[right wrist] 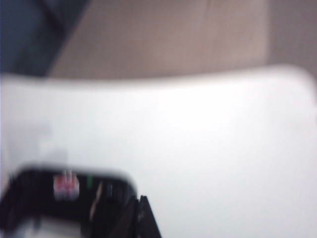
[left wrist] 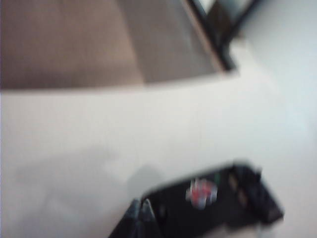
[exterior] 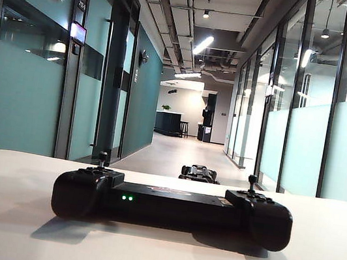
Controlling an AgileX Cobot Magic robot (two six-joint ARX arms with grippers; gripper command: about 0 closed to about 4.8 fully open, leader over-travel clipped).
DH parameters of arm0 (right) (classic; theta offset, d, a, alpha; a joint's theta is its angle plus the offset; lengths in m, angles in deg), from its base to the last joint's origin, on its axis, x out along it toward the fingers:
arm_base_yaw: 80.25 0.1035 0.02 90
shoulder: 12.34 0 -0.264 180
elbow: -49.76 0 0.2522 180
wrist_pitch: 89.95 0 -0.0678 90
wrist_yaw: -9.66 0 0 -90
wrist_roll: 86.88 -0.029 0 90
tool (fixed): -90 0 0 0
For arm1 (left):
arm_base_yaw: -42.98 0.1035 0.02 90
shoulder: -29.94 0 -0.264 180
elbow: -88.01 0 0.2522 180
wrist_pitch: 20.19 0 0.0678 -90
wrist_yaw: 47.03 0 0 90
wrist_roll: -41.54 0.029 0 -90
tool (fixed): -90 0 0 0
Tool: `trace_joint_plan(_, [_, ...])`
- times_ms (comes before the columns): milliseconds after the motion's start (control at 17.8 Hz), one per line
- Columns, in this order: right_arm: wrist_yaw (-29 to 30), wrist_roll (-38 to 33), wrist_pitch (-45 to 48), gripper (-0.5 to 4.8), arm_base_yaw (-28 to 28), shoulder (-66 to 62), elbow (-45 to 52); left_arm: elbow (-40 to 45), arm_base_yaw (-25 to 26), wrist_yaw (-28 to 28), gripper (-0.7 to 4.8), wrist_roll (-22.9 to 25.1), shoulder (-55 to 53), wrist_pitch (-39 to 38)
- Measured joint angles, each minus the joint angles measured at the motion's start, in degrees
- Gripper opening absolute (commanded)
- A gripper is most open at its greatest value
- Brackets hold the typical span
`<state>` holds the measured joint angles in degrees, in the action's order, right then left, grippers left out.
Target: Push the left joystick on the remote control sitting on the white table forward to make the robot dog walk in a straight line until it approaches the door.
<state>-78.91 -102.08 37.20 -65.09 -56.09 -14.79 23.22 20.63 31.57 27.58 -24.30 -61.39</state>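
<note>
1. Wide black gamepad-style remote control (exterior: 172,206), two bulbous ends joined by a flat middle bar, two small green lights on its near face. We take it as our landmark. It sits on the broad matte white table (exterior: 7,222), its long axis running side to side across the exterior view.

2. Short thin black left joystick (exterior: 103,158) with a small rounded cap, upright on the remote control's left end; a matching stick (exterior: 252,180) stands on the right end. Nothing touches either.

3. Left gripper (left wrist: 140,213), dark fingertips drawn together to a narrow point, as far as the blur allows. In the left wrist view it hangs above the remote control, just beside its edge; which end, we cannot tell. It shows, blurred, at the top-left corner of the exterior view.

4. Right gripper (right wrist: 141,215), fingertips pressed together, holding nothing. In the right wrist view it hovers above and just beside one end of the remote control.

5. We judge the left arm the natural one for the left joystick, which must be tipped away from us, across the remote control's long axis. Nothing blocks the stick.

6. Small black four-legged robot dog (exterior: 199,173), beyond the remote control on the corridor floor, low past the table's far edge.

7. Glass-walled corridor (exterior: 177,150), running straight away behind the remote control; we cannot single out the target door.
</note>
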Motion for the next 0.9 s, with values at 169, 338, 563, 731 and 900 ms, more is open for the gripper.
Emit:
trace_joint_plan(169, [-4.5,-2.4,-2.2,-0.06,8.7,-4.9,-0.5,-0.8,-1.8,-1.9,-0.05,1.6,-3.8,-0.8])
trace_joint_plan(338, [-4.9,-6.1,-2.9,-0.06,14.8,-10.7,-0.7,-0.9,-2.3,-6.2,-0.05,1.8,-7.0,-0.7])
trace_joint_plan(563, [-5.1,-10.3,-3.3,1.80,19.0,-17.6,-0.8,-0.9,-2.4,-10.5,-0.05,4.6,-8.3,0.9])
trace_joint_plan(731, [-4.2,-10.4,-3.3,3.46,20.9,-22.4,-1.6,-0.9,-2.5,-11.0,-0.05,5.4,-8.6,2.4])
trace_joint_plan(900, [-1.5,-11.6,-4.0,3.46,20.8,-28.0,-3.6,-0.9,-2.4,-11.0,-0.05,5.4,-8.5,4.8])
